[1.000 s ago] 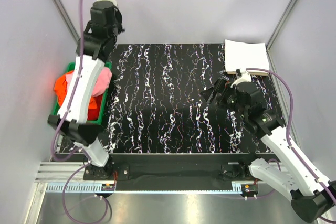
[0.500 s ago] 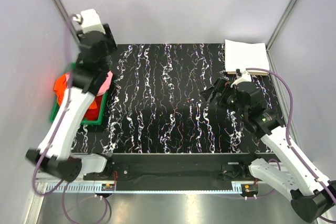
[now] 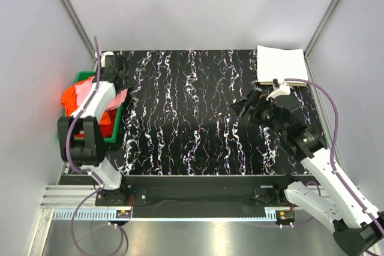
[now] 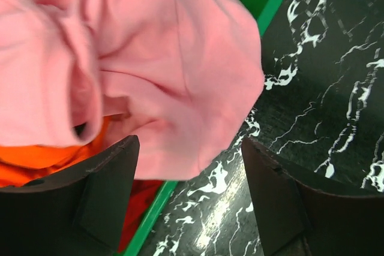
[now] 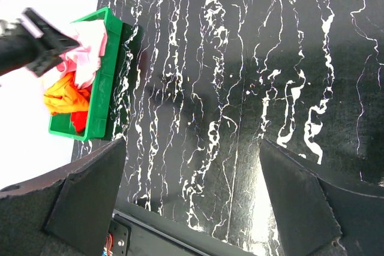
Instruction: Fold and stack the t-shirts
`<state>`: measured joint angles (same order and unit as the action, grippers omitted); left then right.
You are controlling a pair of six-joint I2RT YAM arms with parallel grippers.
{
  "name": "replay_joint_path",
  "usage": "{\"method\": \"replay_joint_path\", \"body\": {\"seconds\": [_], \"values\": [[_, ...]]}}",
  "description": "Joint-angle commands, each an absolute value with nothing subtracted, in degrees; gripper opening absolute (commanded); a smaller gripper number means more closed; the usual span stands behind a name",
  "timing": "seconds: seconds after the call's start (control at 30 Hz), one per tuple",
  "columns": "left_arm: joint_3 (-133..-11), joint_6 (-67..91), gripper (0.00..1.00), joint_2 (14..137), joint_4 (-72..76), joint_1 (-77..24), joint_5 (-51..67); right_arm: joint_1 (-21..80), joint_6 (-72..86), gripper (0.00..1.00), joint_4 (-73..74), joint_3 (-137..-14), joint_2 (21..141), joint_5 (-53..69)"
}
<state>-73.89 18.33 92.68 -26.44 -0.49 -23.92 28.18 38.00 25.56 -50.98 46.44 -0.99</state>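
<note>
Black marble-patterned tabletop (image 3: 192,118) with white veins is filling the space between pale grey walls. At its left edge a green plastic tray (image 3: 115,131) is holding three crumpled shirts: a light pink cotton t-shirt (image 4: 168,58) is lying on top and spilling over the rim toward the table, a bright orange t-shirt (image 3: 73,97) is bunching beneath it, and a dark red t-shirt (image 5: 78,123) is showing at the bottom. A flat white board is sitting in the far right corner.

Just above the pink cloth, the left gripper (image 4: 189,148) is hovering with its jaws spread apart and nothing between them. Well away from the tray, the right gripper (image 5: 192,148) is waiting over the right half of the table with its fingers fully spread and empty.

Being light, limp and floppy, the pink shirt is likely going to sag and drag its neighbours along. A raised fold or the overhanging hem is looking like the safest pinch point, taking one layer only.
</note>
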Motion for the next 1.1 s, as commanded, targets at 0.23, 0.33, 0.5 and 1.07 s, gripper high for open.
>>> {"method": "replay_joint_path", "body": {"seconds": [0.23,0.33,0.5,1.07], "values": [[-80.25,22.94,0.71,103.8,-27.77,4.22,-25.76,28.3,36.04,1.0,23.82,-51.33,44.12,-2.72],[-80.5,21.36,0.49,103.45,-26.89,4.39,-24.79,28.21,35.86,1.0,23.91,-51.15,44.47,-3.16],[-81.65,19.17,0.09,99.68,-26.45,4.39,-23.65,28.3,36.39,1.0,23.91,-51.24,45.7,-2.64],[-116.0,14.15,0.0,86.23,-25.23,0.44,-7.83,28.3,37.27,1.0,23.91,-52.73,48.16,-2.11]]}}
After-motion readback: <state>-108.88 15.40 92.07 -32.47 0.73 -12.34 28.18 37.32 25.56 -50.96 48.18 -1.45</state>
